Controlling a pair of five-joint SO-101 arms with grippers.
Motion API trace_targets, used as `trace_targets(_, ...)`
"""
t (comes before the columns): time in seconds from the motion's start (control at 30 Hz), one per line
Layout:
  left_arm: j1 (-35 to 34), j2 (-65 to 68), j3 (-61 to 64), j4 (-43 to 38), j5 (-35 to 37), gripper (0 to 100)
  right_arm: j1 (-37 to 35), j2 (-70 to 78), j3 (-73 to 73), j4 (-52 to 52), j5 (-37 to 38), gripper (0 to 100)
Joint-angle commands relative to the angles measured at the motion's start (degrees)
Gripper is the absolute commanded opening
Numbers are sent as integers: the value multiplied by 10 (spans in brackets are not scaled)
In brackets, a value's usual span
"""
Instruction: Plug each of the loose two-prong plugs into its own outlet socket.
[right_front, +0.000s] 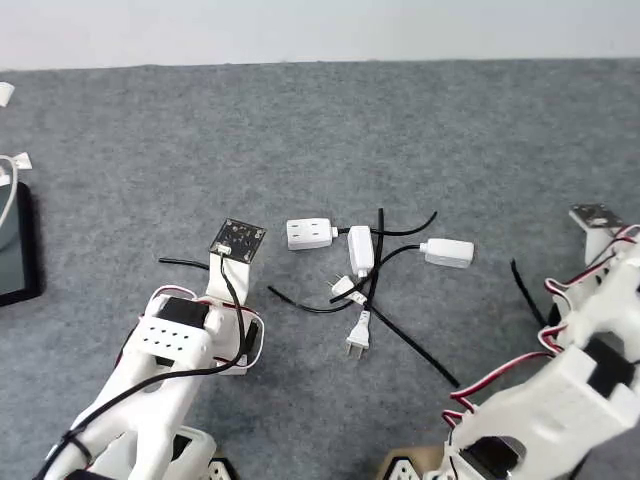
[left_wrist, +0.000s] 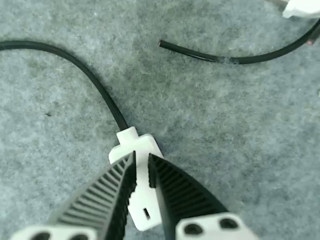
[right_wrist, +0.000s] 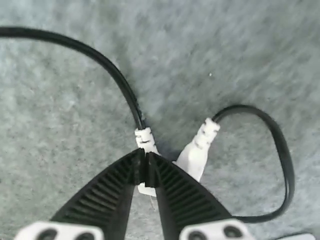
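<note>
Two white robot arms at a grey fuzzy table (right_front: 150, 130), and most of the job not done yet. Far left, a flat black screen (right_front: 12, 250) at the edge. Next, the left arm (right_front: 170, 345), bent low. Under it the left gripper (left_wrist: 141, 156), black ridged fingers (left_wrist: 107, 197) squeezed almost together, just above, by the look of it, a white plastic end piece with a little slot (left_wrist: 137, 145) on a thin black cord (left_wrist: 95, 82). Maybe a socket end; hard to be sure.

In the middle, a heap of cords and white bits. First a white blocky outlet socket (right_front: 309, 233), then a long white block (right_front: 360, 250), too small to tell if plug and socket joined. Below that, one small white two-prong plug (right_front: 345, 288) and a second loose plug (right_front: 357, 337), both lying free with prongs bare. Further right, another white socket block (right_front: 448, 252), with nothing stuck in it.

Last, the right arm (right_front: 575, 385). Right gripper (right_wrist: 145, 154) pressed tight on a white plug with a ribbed neck (right_wrist: 144, 137), with one more white plug (right_wrist: 196, 152) just beside. At a guess, four plugs or more waiting for a socket.
</note>
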Motion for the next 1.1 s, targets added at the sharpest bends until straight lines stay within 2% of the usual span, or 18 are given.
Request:
trace_targets(0.0,-18,37,14,-6,-9,13,0,13,-44,4,10,9)
trace_targets(0.3,-18,37,14,-6,-9,13,7,82,-88,20,18,9)
trace_targets(0.53,-18,37,14,-6,-11,13,-8,13,-108,84,12,9)
trace_targets(0.73,-18,37,15,-6,-32,13,-24,-58,-106,131,-25,29)
trace_targets(1.07,-18,37,15,-7,-32,13,-19,-76,11,58,-16,9)
